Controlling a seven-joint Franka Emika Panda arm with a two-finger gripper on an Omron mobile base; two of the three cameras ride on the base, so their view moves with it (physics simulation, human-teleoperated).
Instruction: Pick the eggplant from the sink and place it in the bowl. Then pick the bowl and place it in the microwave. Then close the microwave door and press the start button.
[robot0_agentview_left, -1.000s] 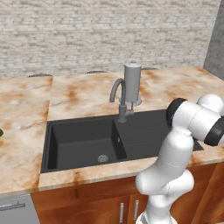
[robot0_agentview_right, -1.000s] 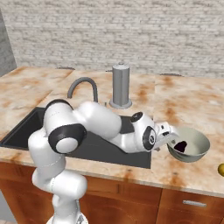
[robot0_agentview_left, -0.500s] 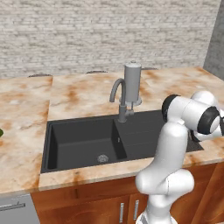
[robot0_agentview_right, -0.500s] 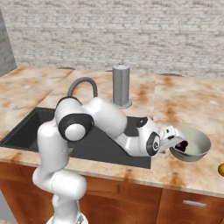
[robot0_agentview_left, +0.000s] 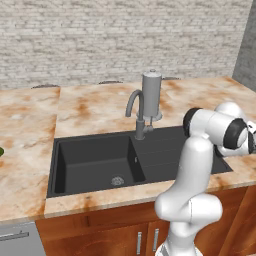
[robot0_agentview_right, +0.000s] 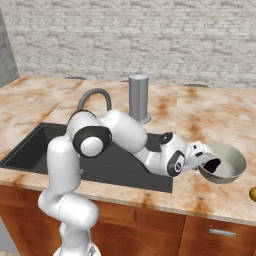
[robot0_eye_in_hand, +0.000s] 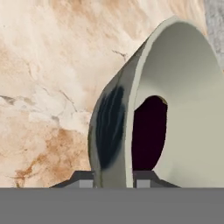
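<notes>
Sink (robot0_agentview_left: 100, 160): at 9 o'clock in the left base view, dark single basin with drainboard set into the marbled counter (robot0_agentview_left: 90, 107), round drain in the left half, no eggplant left inside.
Faucet (robot0_agentview_left: 134, 107): at 12 o'clock of the sink, grey curved spout beside a tall grey cylinder (robot0_agentview_left: 151, 95).
Arm: in the right base view, reaching from 8 o'clock across the sink's near corner toward 3 o'clock, wrist low over the counter.
Gripper (robot0_agentview_right: 202, 161): at the bowl's near rim; in the hand view one dark finger tip outside the wall and one inside, straddling the rim.
Gripper state: pinching the rim of the bowl, or within a touch of it; actual contact hard to confirm in these pictures.
Bowl (robot0_agentview_right: 227, 162): on the counter at 3 o'clock of the sink, pale cream inside, darker mottling outside, sitting level.
Eggplant (robot0_agentview_right: 214, 165): small dark purple oval lying inside the bowl, against the wall nearest the gripper.
Just changed: a second ago jaws wide and already astride the rim, now narrowed onto it.
Meaning for the task: first step looks finished, second step begun; lift of the bowl toward the microwave likely next.
Risk: thin rim grip, so tilt could roll the eggplant out.
</notes>
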